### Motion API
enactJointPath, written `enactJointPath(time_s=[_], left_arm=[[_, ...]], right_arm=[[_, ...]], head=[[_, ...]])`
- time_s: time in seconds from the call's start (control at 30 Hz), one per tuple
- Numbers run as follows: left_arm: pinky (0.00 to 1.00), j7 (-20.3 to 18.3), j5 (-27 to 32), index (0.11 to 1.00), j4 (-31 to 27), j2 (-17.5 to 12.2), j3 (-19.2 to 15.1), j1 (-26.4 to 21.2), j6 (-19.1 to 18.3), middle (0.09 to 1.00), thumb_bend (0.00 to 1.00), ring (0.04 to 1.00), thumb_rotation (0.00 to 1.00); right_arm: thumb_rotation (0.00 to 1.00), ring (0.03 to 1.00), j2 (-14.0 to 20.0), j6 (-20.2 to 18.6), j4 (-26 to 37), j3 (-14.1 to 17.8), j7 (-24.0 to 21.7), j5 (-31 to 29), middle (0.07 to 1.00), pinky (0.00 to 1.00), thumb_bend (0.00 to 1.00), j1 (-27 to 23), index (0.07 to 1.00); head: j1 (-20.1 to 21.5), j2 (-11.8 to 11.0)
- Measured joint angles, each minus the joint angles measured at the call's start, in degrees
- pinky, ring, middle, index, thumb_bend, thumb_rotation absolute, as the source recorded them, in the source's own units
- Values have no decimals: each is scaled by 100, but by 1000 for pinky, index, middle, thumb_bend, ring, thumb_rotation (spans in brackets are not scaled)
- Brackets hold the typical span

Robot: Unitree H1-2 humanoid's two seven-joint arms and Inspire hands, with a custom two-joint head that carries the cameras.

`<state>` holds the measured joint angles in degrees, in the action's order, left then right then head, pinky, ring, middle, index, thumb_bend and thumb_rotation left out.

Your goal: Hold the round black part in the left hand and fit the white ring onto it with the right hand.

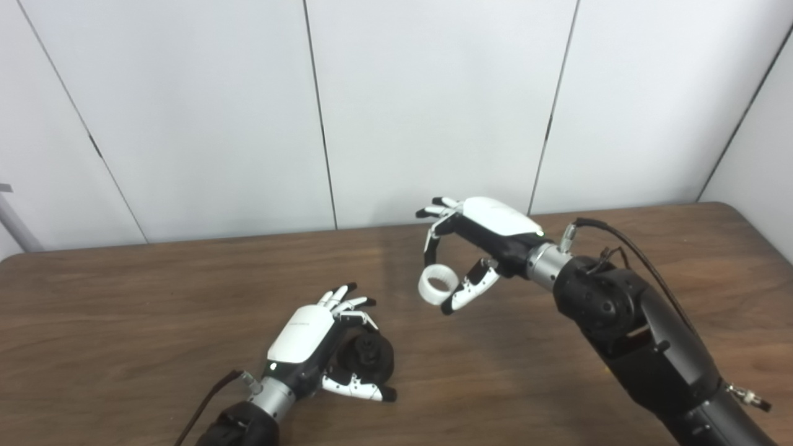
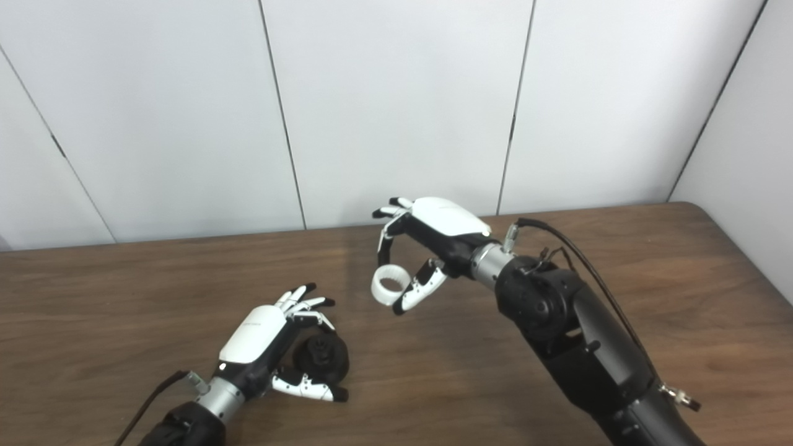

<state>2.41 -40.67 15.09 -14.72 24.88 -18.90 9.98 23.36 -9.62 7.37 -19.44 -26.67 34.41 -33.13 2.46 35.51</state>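
Observation:
The round black part [image 1: 367, 358] sits low over the brown table [image 1: 124, 322], gripped between the thumb and fingers of my left hand [image 1: 322, 347]; it also shows in the right eye view [image 2: 321, 359]. My right hand [image 1: 471, 248] is raised above the table at centre and pinches the white ring [image 1: 438, 284] between a finger and the thumb. The ring hangs up and to the right of the black part, apart from it. In the right eye view the ring [image 2: 390, 284] and right hand [image 2: 427, 244] show the same.
White wall panels [image 1: 433, 105] stand right behind the table's far edge. My right forearm [image 1: 632, 334] crosses the right half of the table, with a black cable [image 1: 626, 238] looping above it.

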Motion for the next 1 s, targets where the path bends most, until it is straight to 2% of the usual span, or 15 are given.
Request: enactJointPath(time_s=[0.23, 0.4, 1.0], left_arm=[[1000, 123, -18, 479, 7, 13, 91, -1, -45, 873, 522, 1000, 49], [1000, 170, -20, 478, 27, 54, 134, -1, -60, 878, 522, 1000, 49], [1000, 170, -41, 479, -176, 61, 301, 33, -264, 880, 522, 1000, 49]], right_arm=[[127, 1000, -216, 72, -12, -142, -52, 24, 915, 1000, 517, -6, 475], [129, 1000, -322, 285, -189, -253, -52, 36, 910, 1000, 518, -8, 476], [127, 1000, -638, 311, -245, -460, -146, 148, 917, 996, 518, 75, 476]], head=[[-140, -9], [-211, -9], [-317, 79]])
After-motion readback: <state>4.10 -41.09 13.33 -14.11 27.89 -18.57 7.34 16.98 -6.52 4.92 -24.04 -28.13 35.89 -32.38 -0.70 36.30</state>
